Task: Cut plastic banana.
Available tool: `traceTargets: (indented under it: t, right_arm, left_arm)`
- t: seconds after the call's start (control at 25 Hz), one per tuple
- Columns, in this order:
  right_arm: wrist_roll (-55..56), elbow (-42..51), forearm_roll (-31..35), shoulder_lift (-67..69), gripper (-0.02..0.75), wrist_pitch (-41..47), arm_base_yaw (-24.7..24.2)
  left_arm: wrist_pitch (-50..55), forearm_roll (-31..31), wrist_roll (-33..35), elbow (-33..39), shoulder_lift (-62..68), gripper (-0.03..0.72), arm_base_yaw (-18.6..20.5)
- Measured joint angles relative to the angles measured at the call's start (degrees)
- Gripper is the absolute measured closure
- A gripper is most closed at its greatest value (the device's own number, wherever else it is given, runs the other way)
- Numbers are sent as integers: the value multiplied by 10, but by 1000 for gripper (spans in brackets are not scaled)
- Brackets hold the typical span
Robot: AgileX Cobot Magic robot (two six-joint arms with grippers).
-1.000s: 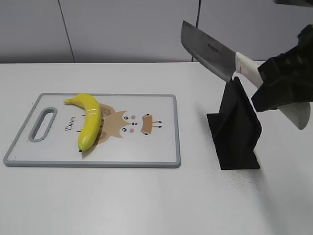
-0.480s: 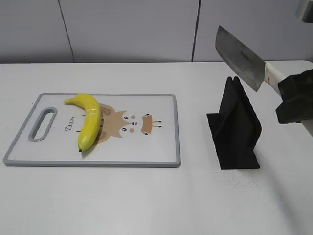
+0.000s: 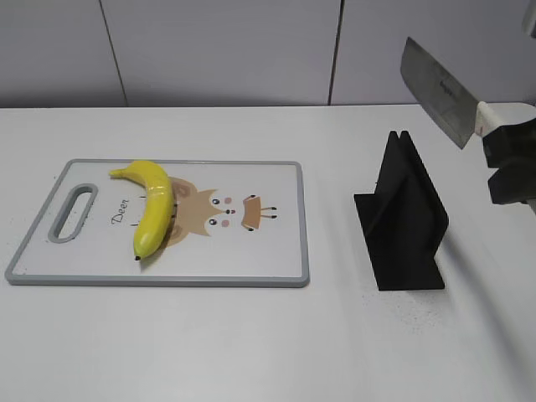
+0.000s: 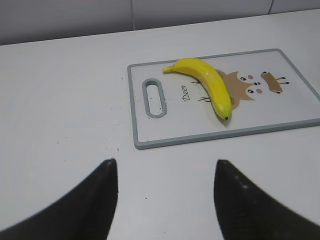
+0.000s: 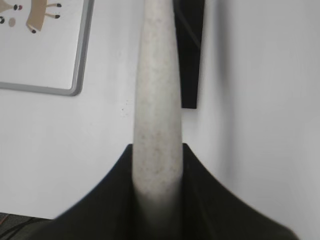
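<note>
White table (image 3: 251, 352) before a grey wall. Right gripper (image 3: 507, 163), at the far right edge, is clamped on a cleaver's (image 3: 437, 88) pale handle, blade raised above the black stand (image 3: 402, 222). Left gripper (image 4: 165, 200) stands wide, empty. Beyond it, the plastic banana (image 4: 210, 85) lies on the cutting board (image 4: 295, 115).

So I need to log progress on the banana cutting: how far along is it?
Done: the right gripper has the knife by its white handle, lifted clear of the black knife stand.
In hand: the blade is held high at the right, far from the cutting board.
Left: the plastic banana lies whole on the board, uncut. The left gripper hangs open near the board, not touching it.
</note>
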Motion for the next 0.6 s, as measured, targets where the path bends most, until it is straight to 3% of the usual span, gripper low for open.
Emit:
traceTargets:
  t: [0.6]
  right_arm:
    - [20, 0, -24, 82, 557, -45, 0]
  left_arm:
    - [-3, 4, 1, 1, 0, 145, 0]
